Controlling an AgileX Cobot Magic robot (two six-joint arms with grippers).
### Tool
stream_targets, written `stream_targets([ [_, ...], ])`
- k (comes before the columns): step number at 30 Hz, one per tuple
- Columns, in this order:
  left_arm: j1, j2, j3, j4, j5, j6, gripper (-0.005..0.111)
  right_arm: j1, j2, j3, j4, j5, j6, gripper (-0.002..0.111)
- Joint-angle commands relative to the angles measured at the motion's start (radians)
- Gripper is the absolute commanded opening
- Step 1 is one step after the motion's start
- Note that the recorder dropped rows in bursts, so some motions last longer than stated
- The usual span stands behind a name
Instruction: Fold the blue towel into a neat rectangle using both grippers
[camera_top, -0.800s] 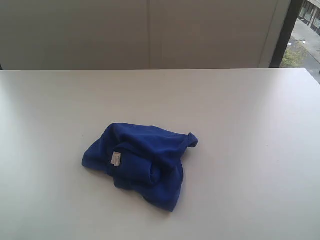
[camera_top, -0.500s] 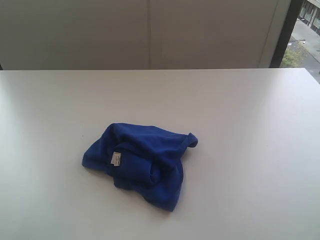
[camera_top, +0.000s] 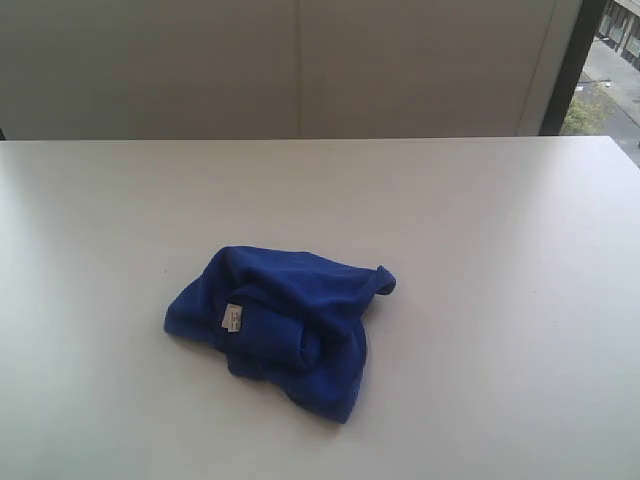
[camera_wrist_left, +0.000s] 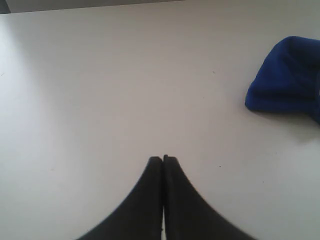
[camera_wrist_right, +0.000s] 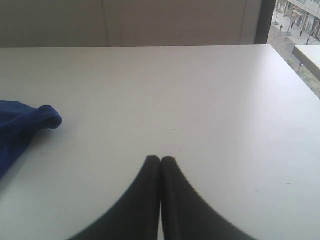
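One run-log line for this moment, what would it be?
blue towel: crumpled on table | left gripper: shut, empty | right gripper: shut, empty

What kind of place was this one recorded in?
Likely an indoor office or lab room: a plain white table with a crumpled blue towel, a pale panelled wall behind, and a window strip showing a street outside.

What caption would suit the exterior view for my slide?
Crumpled blue towel lying on a white table, small label visible.

the blue towel (camera_top: 290, 320) looks like soft, matt cloth, thick and fuzzy. the table (camera_top: 480, 220) is smooth, faintly glossy white.
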Motion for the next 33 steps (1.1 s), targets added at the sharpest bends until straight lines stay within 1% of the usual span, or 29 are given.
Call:
stream_targets([
  [1, -0.009, -0.004, 0.004, 0.000, -0.022, 0.000, 0.000, 0.002, -0.006, 0.005, 0.001, -0.009, 0.004, 0.000],
  [10, -0.009, -0.004, 0.004, 0.000, -0.067, -0.001, 0.000, 0.002, -0.006, 0.005, 0.001, -0.009, 0.004, 0.000],
  [15, -0.009, -0.004, 0.004, 0.000, -0.120, -0.004, 0.000, 0.002, -0.006, 0.005, 0.001, -0.009, 0.004, 0.000],
  [18, -0.009, -0.004, 0.004, 0.000, -0.197, -0.004, 0.000, 0.002, -0.006, 0.005, 0.001, -0.009, 0.004, 0.000],
  [23, -0.009, -0.004, 0.004, 0.000, -0.426, -0.009, 0.000, 0.002, -0.006, 0.005, 0.001, -0.009, 0.004, 0.000],
  [25, -0.009, -0.004, 0.004, 0.000, -0.487, -0.060, 0.000, 0.002, -0.006, 0.005, 0.001, -0.009, 0.004, 0.000],
  [27, -0.009, -0.004, 0.004, 0.000, -0.550, -0.162, 0.000, 0.002, -0.006, 0.005, 0.001, -0.009, 0.004, 0.000],
  [28, -0.009, -0.004, 0.004, 0.000, -0.618, -0.243, 0.000, 0.002, -0.006, 0.005, 0.001, -0.009, 0.004, 0.000],
  [29, -0.009, -0.004, 0.004, 0.000, -0.646, -0.243, 0.000, 0.002, -0.006, 0.005, 0.001, -0.009, 0.004, 0.000],
  [31, -0.009, -0.004, 0.004, 0.000, -0.656, -0.245, 0.000, 0.002, -0.006, 0.005, 0.001, -0.009, 0.004, 0.000],
  [33, -0.009, -0.004, -0.007, 0.000, -0.554, -0.264, 0.000, 0.002, -0.006, 0.005, 0.001, -0.009, 0.004, 0.000],
])
